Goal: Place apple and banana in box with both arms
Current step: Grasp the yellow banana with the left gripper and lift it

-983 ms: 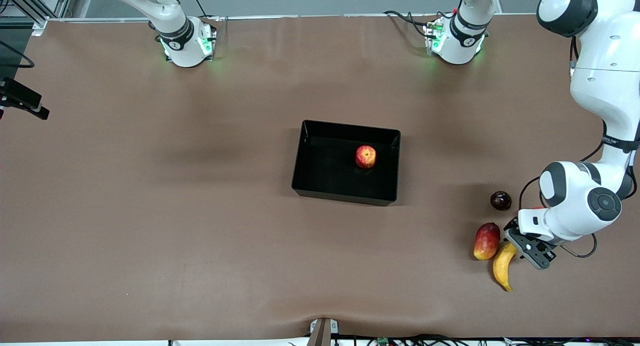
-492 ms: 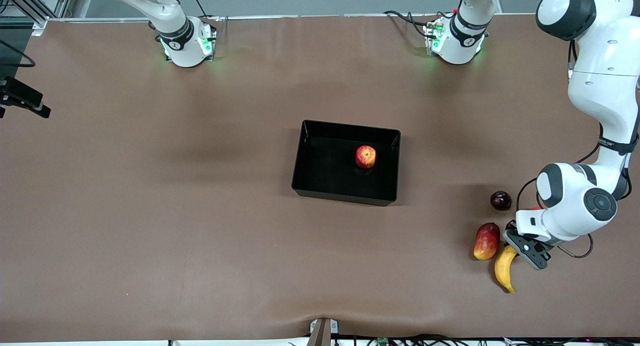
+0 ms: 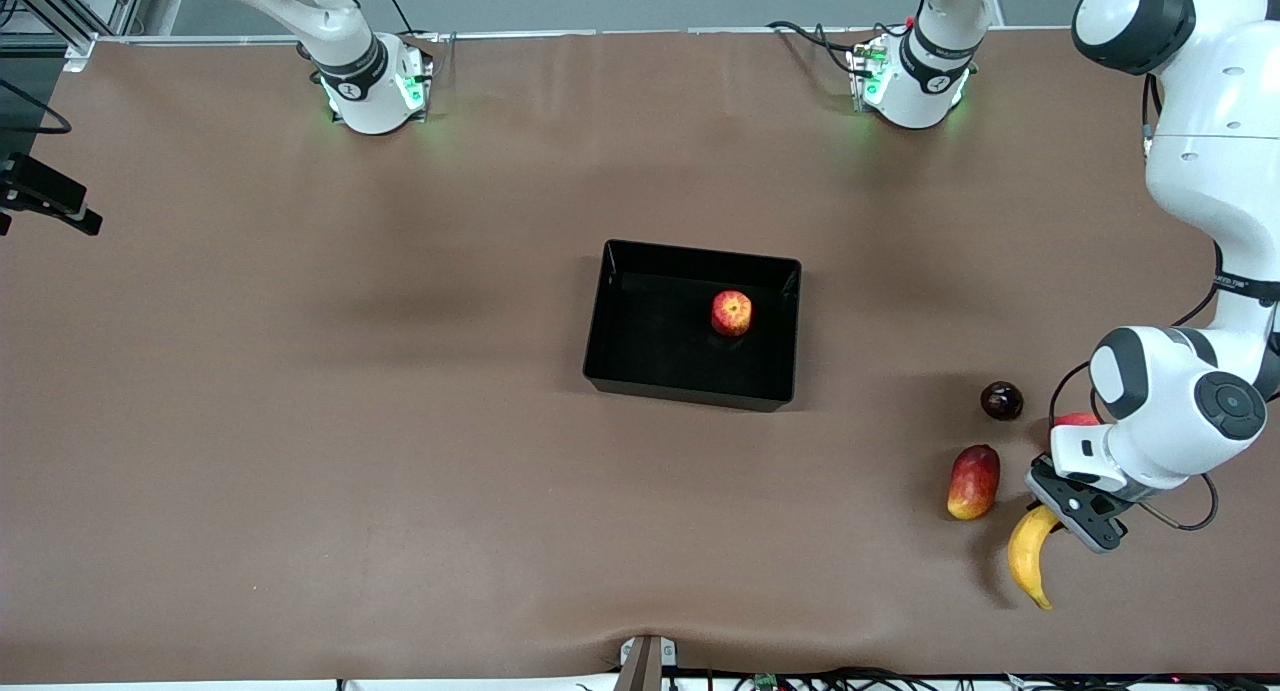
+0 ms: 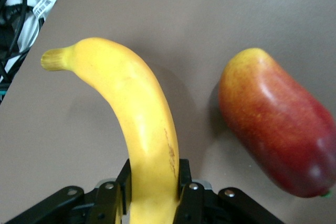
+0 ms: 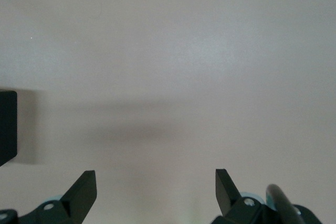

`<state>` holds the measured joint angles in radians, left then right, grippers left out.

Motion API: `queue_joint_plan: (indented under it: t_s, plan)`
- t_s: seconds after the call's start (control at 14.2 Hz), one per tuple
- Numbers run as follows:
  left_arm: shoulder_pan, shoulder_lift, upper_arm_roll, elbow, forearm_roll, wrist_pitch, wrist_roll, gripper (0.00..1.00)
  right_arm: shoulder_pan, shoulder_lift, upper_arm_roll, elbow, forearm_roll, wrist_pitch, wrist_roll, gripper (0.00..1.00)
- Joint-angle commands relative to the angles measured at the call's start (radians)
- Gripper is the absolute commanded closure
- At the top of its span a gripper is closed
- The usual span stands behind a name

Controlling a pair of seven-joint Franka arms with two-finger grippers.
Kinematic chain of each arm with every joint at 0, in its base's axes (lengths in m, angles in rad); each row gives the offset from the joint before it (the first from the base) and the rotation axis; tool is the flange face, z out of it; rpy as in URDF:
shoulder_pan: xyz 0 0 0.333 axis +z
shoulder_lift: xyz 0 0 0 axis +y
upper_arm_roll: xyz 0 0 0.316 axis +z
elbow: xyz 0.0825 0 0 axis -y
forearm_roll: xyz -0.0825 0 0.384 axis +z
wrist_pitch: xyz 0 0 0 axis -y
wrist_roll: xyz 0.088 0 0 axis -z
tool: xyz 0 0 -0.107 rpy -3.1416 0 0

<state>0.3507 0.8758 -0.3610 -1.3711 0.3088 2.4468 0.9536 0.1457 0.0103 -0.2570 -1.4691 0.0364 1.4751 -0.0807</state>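
The yellow banana (image 3: 1030, 563) is clamped at one end between the fingers of my left gripper (image 3: 1062, 519), near the left arm's end of the table. In the left wrist view the banana (image 4: 136, 103) curves away from the left gripper (image 4: 153, 182), whose black fingers (image 4: 111, 198) press both its sides. The red and yellow apple (image 3: 731, 312) lies inside the black box (image 3: 596, 316) at mid-table. My right gripper (image 5: 156, 182) hangs open over bare table, with a corner of the box (image 5: 6, 124) at the frame's edge. It shows at the left edge of the front view.
A red-yellow mango (image 3: 973, 481) lies beside the banana, toward the box, and fills one side of the left wrist view (image 4: 278, 124). A dark round fruit (image 3: 1001, 400) sits farther from the camera. A red fruit (image 3: 1075, 419) peeks out from under the left arm.
The left gripper has shut on the banana and carried it away from the mango, toward the table's front edge and the left arm's end. The right gripper stays open.
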Motion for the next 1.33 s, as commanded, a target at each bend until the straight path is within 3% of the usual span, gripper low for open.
queue_joint_plan:
  t_s: [0.0,0.35,0.7,1.05,1.26]
  plan:
    - [-0.013,-0.066,-0.015,-0.005,0.009,-0.106,-0.085,1.00,-0.020,0.002,0.010,0.010,0.013,-0.007,0.002,0.00]
    - [-0.058,-0.159,-0.042,-0.016,0.012,-0.237,-0.291,1.00,-0.015,0.002,0.010,0.012,0.013,-0.007,0.002,0.00]
    - [-0.056,-0.245,-0.165,-0.066,0.010,-0.350,-0.542,1.00,-0.015,0.002,0.010,0.016,0.011,-0.003,0.001,0.00]
    - [-0.058,-0.314,-0.327,-0.175,0.015,-0.377,-0.950,1.00,-0.025,0.008,0.010,0.016,0.005,0.002,-0.005,0.00]
    - [-0.105,-0.319,-0.378,-0.206,0.026,-0.377,-1.174,1.00,-0.023,0.011,0.010,0.016,0.010,0.002,-0.005,0.00]
